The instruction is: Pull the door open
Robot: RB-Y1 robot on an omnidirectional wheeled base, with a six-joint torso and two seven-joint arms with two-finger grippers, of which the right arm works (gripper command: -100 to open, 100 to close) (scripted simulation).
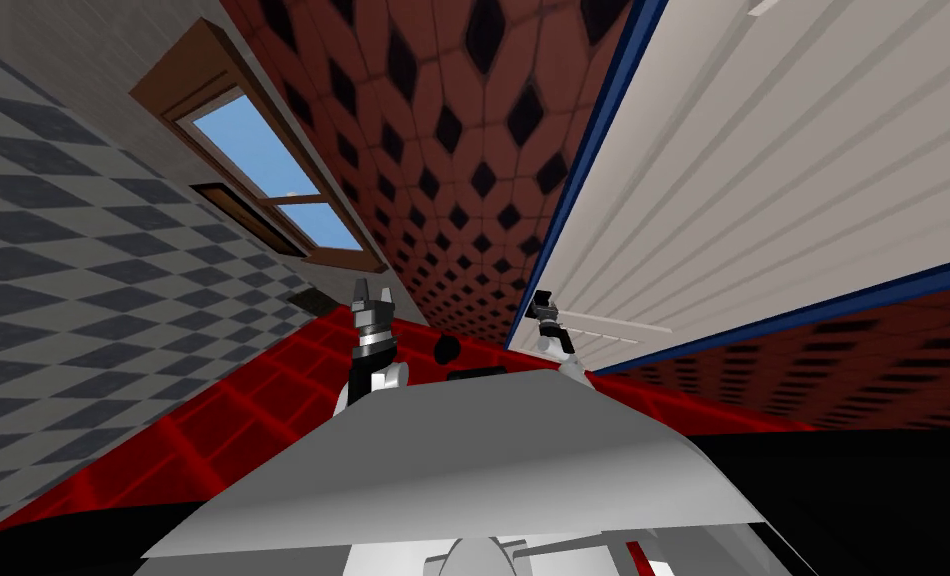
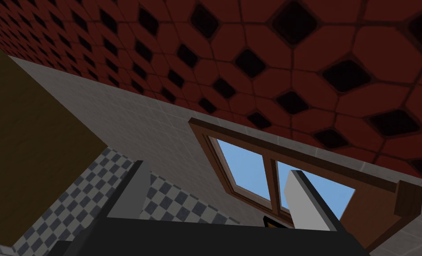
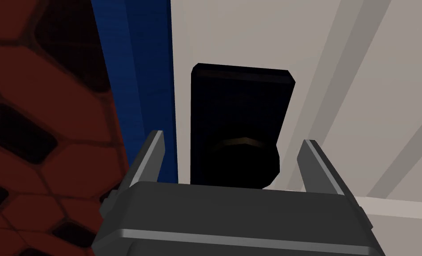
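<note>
Right gripper (image 3: 233,138) is up against the door (image 3: 259,31). Its fingers (image 3: 314,162) are spread about a third of the view apart and hold nothing. A dark round knob (image 3: 245,164) sits between them, close to the gripper's body. There is a gap on both sides, so no contact as far as I can tell. The knob stands out from a dark rectangular backplate (image 3: 241,102) on the door's pale panelled face, just beside the blue frame (image 3: 134,80). In the head view my right gripper is at the door's edge next to that frame.

Left gripper (image 1: 373,298) is raised, well apart from the door. Its fingers (image 2: 132,191) are just as wide open and empty.

Handling, my guess:
- **Door:** a rigid hinged slab, probably fairly heavy. It won't flex and will swing on an arc, so my pull should curve with it, not go straight back.
- **Leverage:** the knob is at the frame-side edge, so the hinges are likely on the far edge and leverage should be good.
- **Grip:** the knob looks smooth and round, so it is likely slippery between thin blade fingers.
  - I should take hold across its widest part, pads on opposite sides and well behind its front face, and clamp fully before pulling.
  - The backplate is too flat to grip.
- **Risk:** the fingers could slide off the front of the knob once the load comes on.
- **Latch:** I can't tell whether it needs a turn first.
</note>
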